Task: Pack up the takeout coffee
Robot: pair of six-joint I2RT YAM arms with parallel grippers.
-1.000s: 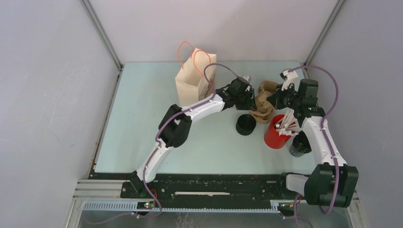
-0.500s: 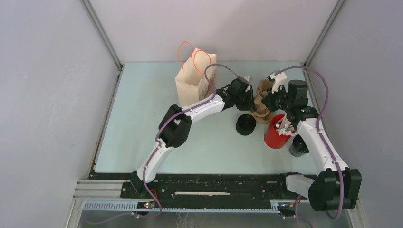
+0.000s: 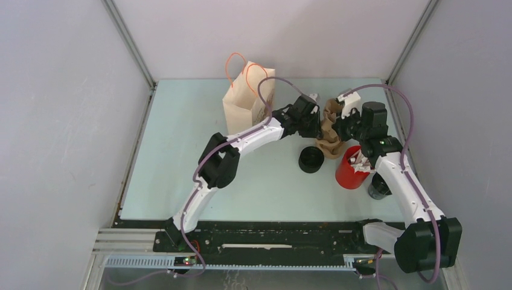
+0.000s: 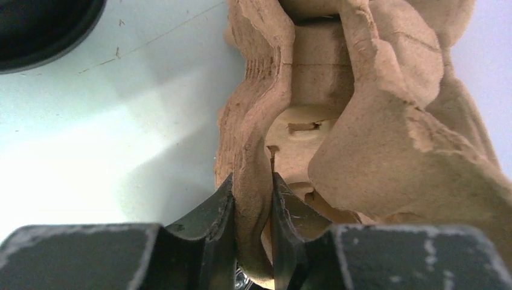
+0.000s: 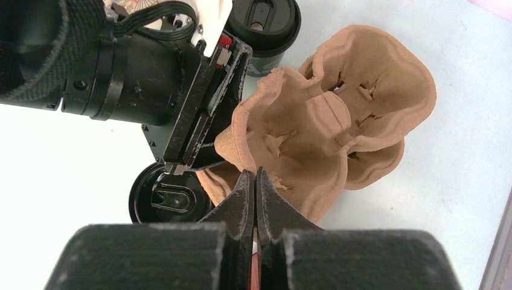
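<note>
A black lidded takeout coffee (image 3: 311, 159) stands on the table in front of the brown pulp carrier (image 3: 331, 130). My left gripper (image 3: 315, 121) is shut on one wall of the carrier (image 4: 362, 121), which is pinched between its fingers (image 4: 220, 208). My right gripper (image 3: 342, 121) is shut, its tips (image 5: 255, 174) right at the carrier's near rim (image 5: 314, 121), with nothing seen between them. In the right wrist view one black lidded cup (image 5: 172, 196) shows beneath the left gripper (image 5: 193, 139) and another (image 5: 265, 24) beyond it.
A brown paper bag (image 3: 247, 99) with orange handles stands open at the back left. A red cup of white sticks (image 3: 350, 172) sits under my right arm, with a dark cup (image 3: 379, 187) beside it. A black cup's edge (image 4: 36, 24) shows at the upper left.
My left gripper has closed on the carrier's wall. The right arm has moved slightly left, its shut gripper still up against the carrier.
</note>
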